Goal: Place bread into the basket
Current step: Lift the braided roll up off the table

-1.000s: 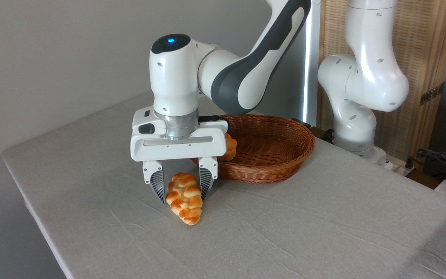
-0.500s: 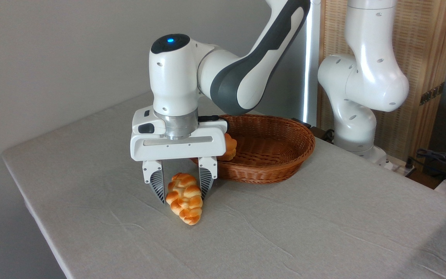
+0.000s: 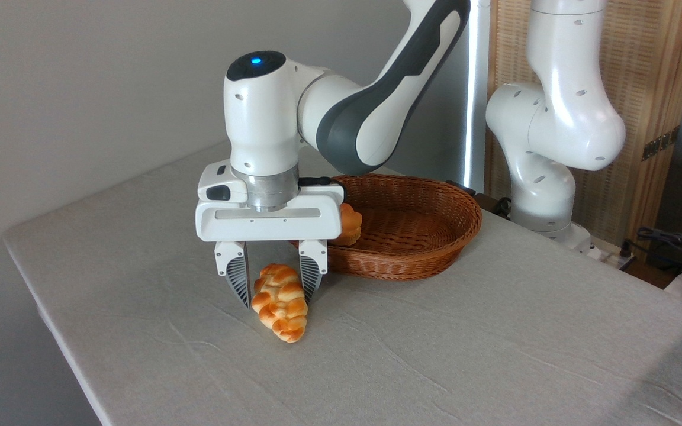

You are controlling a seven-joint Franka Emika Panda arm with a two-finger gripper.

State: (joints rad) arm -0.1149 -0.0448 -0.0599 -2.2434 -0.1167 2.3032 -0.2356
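currently: pincer (image 3: 271, 290) starting to close around the bread (image 3: 280, 302), its fingers on both sides, loaf resting on the tabletop (image 3: 436, 355), just beside the basket (image 3: 412, 236) holding a small bun (image 3: 350, 225).

A small orange bun (image 3: 350, 225) sits in the basket on the grey-clothed table (image 3: 495, 355), before a wooden slatted screen (image 3: 655, 89).

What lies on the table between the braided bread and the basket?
Only one gripper finger; otherwise bare cloth separates the bread from the basket, as the fixed camera shows.
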